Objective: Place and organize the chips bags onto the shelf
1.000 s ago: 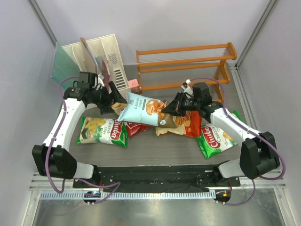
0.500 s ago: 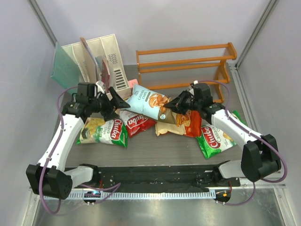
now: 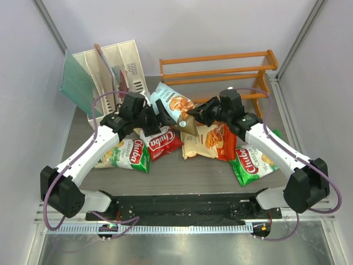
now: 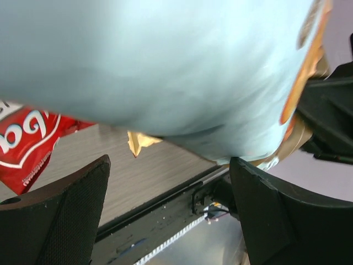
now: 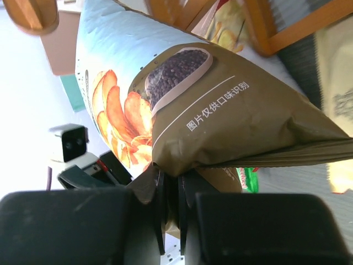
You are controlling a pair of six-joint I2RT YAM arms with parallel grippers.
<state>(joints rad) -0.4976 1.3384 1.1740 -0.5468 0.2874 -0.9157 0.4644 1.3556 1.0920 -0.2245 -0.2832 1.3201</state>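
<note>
Five chips bags show from above, plus one shelf (image 3: 220,70) and two arms. Four bags lie flat on the counter (image 3: 182,172):
- a green Chiba bag (image 3: 128,155) at the left
- a red Chiba bag (image 3: 160,143) just beside it
- a cream and orange-red bag (image 3: 209,141) in the middle
- a red-and-green Chiba bag (image 3: 252,163) at the right

The fifth, the light-blue bag (image 3: 172,104), is held off the counter and tilted, just in front of the shelf's left end. Whether it touches the wood cannot be told. It is glossy, pale blue at the top with orange chips printed on it. Its lower end is brown, with a picture of dark grains and a line of white Chinese print.

The right fingers (image 5: 248,226) are pressed together on the brown bottom seam of this bag. The left fingers (image 4: 60,221) stand wide apart with the bag's pale blue face filling the view beyond them, and they clamp nothing.

The shelf is orange-brown wood with three slatted tiers and stands at the back of the counter. To its left is a white file organizer (image 3: 118,63) with a green folder (image 3: 77,80)
</note>
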